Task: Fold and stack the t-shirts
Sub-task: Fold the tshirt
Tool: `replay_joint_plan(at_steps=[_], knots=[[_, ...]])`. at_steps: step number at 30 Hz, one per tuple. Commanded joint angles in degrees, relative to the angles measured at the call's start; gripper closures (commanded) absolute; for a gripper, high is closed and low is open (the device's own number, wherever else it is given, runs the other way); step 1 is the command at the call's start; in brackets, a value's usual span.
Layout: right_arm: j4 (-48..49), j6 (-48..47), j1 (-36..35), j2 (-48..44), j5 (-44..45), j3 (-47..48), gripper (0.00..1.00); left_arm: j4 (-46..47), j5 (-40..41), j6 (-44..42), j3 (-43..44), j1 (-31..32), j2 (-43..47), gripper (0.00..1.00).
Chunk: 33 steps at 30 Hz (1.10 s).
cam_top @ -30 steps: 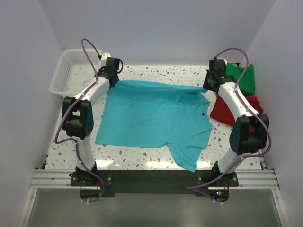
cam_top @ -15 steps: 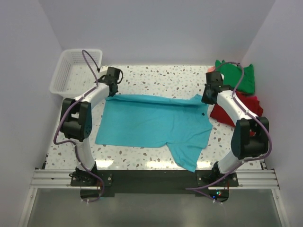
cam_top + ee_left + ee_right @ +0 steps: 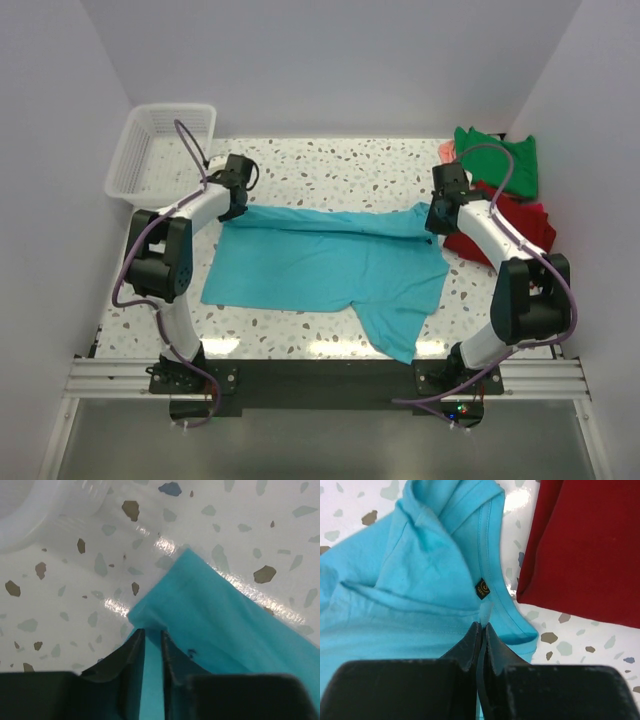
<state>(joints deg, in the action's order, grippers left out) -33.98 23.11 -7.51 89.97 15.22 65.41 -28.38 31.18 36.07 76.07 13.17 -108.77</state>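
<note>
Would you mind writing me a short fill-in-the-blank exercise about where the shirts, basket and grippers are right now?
1. The left gripper and right gripper are both ___ on the turquoise t-shirt.
2. In the right wrist view, the neighbouring t-shirt is ___.
3. The white basket stands at the table's far ___ corner.
Missing words: shut; red; left.
</note>
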Motion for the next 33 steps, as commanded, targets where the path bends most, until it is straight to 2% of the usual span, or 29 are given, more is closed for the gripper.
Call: replay_joint_plan(at_steps=[1,2,3,4,5,7,15,19,22,30,33], knots=[[-3.0,1.5,-0.3,-0.8,0.1,-0.5,0.98,-2.1,0.3,2.0,-1.8,-0.2,1.5,0.65],[-4.1,1.8,-0.5,-0.7,0.2,-0.6,0.91,-2.4,0.1,2.4,-2.1,-0.2,1.4,0.55],[-4.7,2.0,-0.7,-0.5,0.4,-0.8,0.82,-2.6,-0.2,2.6,-2.8,-0.2,1.5,0.52],[-5.2,2.5,-1.1,-0.6,0.6,-1.0,0.70,-2.8,-0.2,2.8,-3.1,-0.2,1.5,0.49],[-5.7,2.8,-1.4,-1.0,1.0,-1.3,0.67,-2.9,-0.3,3.2,-3.6,-0.2,2.0,0.45],[-5.7,3.3,-2.1,-2.1,1.4,-2.6,0.64,-2.3,0.0,3.5,-5.0,-0.1,2.8,0.45],[-4.2,4.7,-3.7,-2.1,0.1,-1.2,0.63,-1.2,-1.4,3.0,-3.4,-0.1,3.0,0.44],[1.2,4.1,-5.6,-0.7,-5.2,-0.1,0.73,1.6,-3.0,1.7,-2.0,-0.1,3.2,0.44],[3.7,3.6,-8.4,2.9,-7.0,3.0,0.74,2.2,-4.1,0.8,-0.6,-0.1,3.0,0.44],[5.1,1.8,-11.5,14.1,-7.0,11.7,0.71,4.4,-9.6,-0.6,-0.9,-0.1,2.4,0.44],[5.2,1.1,-11.4,17.2,-6.8,14.3,0.64,4.5,-10.1,-1.2,-1.0,-0.1,2.3,0.44]])
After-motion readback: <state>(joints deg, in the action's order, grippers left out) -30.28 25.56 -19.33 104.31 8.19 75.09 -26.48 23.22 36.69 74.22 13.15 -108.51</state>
